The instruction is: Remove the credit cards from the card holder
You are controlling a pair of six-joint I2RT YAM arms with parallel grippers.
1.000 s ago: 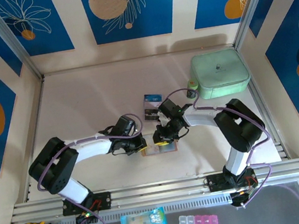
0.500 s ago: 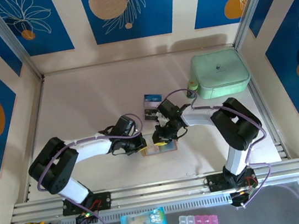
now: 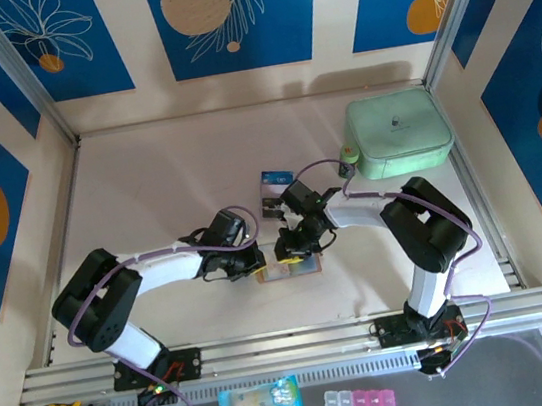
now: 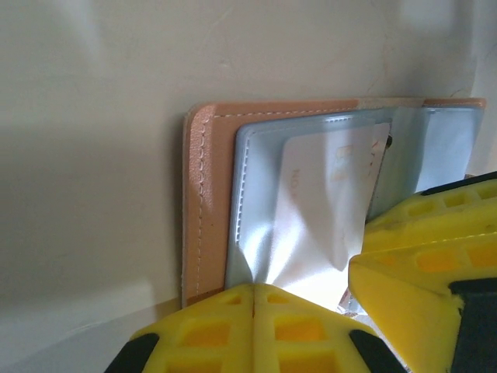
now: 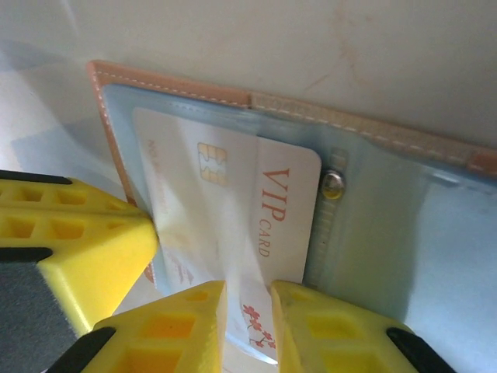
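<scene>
While card holder (image 5: pixel 194 89) lies open, right claw (image 5: pixel 247 322) straddles white card (image 5: pixel 233 225) edge

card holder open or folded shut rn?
Open. The card holder lies spread flat on the table, clear inner pockets facing up, and a white VIP card sits in one pocket.

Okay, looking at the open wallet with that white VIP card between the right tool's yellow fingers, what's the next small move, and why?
Probably a short, straight pull of the right tool toward itself, sliding the white VIP card out of its clear pocket. Its fingers straddle the card's near edge, most of the card still sits inside the card holder, and the left tool, shut, pins the holder's edge to the table.
</scene>
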